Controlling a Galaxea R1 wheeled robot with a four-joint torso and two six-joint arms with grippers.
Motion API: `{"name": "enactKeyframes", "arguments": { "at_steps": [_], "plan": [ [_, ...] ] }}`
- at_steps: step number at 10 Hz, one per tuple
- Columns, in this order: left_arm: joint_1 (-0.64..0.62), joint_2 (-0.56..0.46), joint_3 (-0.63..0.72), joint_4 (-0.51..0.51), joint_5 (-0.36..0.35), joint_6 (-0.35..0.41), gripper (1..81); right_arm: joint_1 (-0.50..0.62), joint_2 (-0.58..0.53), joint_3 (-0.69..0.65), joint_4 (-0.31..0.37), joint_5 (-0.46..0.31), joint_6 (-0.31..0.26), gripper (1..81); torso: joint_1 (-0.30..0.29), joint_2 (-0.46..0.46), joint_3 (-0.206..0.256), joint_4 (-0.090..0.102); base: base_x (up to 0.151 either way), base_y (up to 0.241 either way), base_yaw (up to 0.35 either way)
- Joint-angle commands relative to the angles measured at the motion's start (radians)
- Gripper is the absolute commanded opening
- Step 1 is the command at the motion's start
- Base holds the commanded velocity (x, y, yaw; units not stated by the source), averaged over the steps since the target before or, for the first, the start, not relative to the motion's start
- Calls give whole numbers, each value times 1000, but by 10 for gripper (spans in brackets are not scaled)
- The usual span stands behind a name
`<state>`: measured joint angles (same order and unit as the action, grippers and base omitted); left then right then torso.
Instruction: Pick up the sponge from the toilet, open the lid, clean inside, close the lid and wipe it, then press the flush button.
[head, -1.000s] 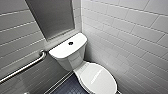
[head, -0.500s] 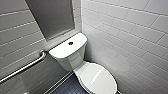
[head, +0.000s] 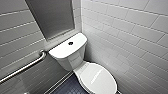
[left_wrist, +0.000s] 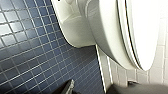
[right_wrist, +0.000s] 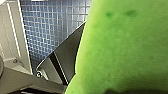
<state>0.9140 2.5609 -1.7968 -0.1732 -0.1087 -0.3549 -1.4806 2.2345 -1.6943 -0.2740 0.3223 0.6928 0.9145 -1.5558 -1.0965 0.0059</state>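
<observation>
The white toilet (head: 85, 67) stands in the corner with its lid (head: 98, 77) down. The dark round flush button (head: 70, 43) sits in the middle of the flat tank top. In the left wrist view the bowl (left_wrist: 107, 37) and the closed lid (left_wrist: 145, 30) are seen from the side, close above the blue floor tiles; my left gripper (left_wrist: 98, 88) is open, with nothing between its dark fingertips. The bright green sponge (right_wrist: 125, 50) looms very close in the right wrist view, pressed against a dark finger (right_wrist: 62, 62) of my right gripper, which is shut on it.
A metal grab bar (head: 23, 67) runs along the tiled wall left of the tank. A grey recessed panel (head: 52, 17) sits above the tank. White tiled wall (head: 130, 37) hems the toilet on the right. Dark blue mosaic floor (left_wrist: 30, 55) lies beside the bowl.
</observation>
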Motion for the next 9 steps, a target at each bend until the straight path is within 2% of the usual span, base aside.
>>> {"name": "enactKeyframes", "arguments": {
  "at_steps": [1,4,6,9],
  "plan": [
    [-100,0,28,-15,-14,-95,811,-25,-34,4,-30,-49,-2,10,0,0,0,0,0,0,0],
    [-125,39,31,-12,-74,-105,811,-36,7,-31,-33,-49,-4,10,0,0,0,0,0,0,0],
    [-155,59,31,-15,-80,-119,811,-48,33,-54,-60,-49,-4,10,0,0,0,0,0,0,0],
    [-195,90,33,-14,-78,-136,811,-50,67,-94,-63,-49,-2,10,0,0,0,0,0,0,0]
  ]
}}
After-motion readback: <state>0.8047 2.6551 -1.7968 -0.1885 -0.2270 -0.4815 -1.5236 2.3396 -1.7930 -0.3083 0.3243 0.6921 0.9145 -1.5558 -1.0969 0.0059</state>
